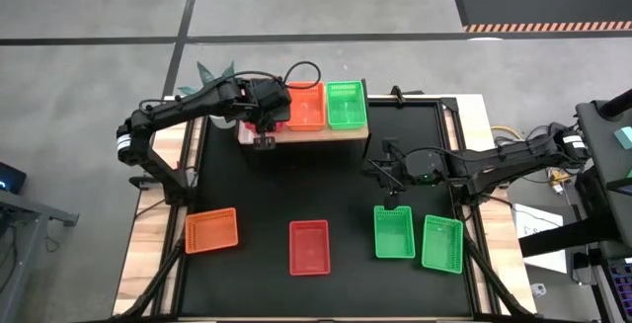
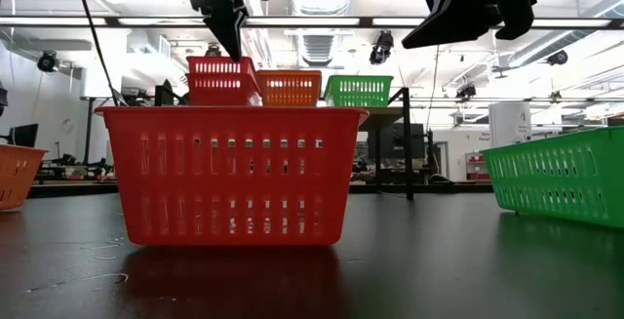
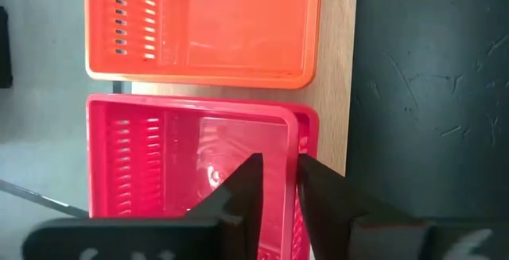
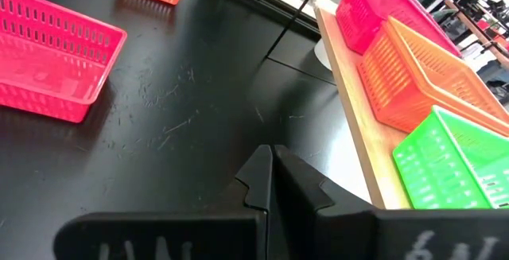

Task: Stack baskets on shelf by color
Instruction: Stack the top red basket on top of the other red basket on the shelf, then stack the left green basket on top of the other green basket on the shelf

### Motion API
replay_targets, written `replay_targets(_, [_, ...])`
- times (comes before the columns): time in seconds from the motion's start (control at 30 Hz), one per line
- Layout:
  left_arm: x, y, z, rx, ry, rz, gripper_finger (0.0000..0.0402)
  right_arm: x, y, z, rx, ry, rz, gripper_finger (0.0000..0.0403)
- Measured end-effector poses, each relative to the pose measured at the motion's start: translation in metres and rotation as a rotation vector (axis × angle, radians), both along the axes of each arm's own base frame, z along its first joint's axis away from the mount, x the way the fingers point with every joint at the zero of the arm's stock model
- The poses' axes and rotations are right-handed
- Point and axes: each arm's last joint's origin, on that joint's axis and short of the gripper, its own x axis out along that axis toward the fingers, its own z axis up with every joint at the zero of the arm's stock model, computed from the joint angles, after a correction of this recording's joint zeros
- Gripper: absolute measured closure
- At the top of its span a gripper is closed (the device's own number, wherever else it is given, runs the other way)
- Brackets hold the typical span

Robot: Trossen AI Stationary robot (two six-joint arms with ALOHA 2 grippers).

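A: Where's the left arm?
B: It reaches from the desk's point(image 1: 257, 200) left edge across to the shelf point(image 1: 321, 134) at the back. Its left tool point(image 1: 265, 135) points down at the shelf's left end, over the upper red basket point(image 3: 187, 172) there.
A: Pinching it?
B: The fingers point(image 3: 246, 184) straddle that basket's wall with a narrow gap, slightly spread; whether they press the wall I cannot tell.
A: And the right arm?
B: It stretches in from the right, low over the desk's middle. The right tool point(image 1: 388, 173) has its fingers pressed together, holding nothing.
A: How do the baskets lie?
B: Four sit on the shelf, side by side: a nested red pair, orange point(image 1: 305, 108), green point(image 1: 347, 105), long axes running front to back. On the desk near the front: an orange one point(image 1: 212, 230) at the left, tilted; a red one point(image 1: 308, 247) in the middle; two green ones point(image 1: 394, 232) point(image 1: 442, 242) just beside each other at the right, long axes front to back.
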Motion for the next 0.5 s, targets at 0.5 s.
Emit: replay_targets(0.5, [-0.011,-0.014,0.011,-0.005,-0.066,0.006,0.0334,-0.001,0.0,-0.003,-0.001,0.01,0.0,0.0394])
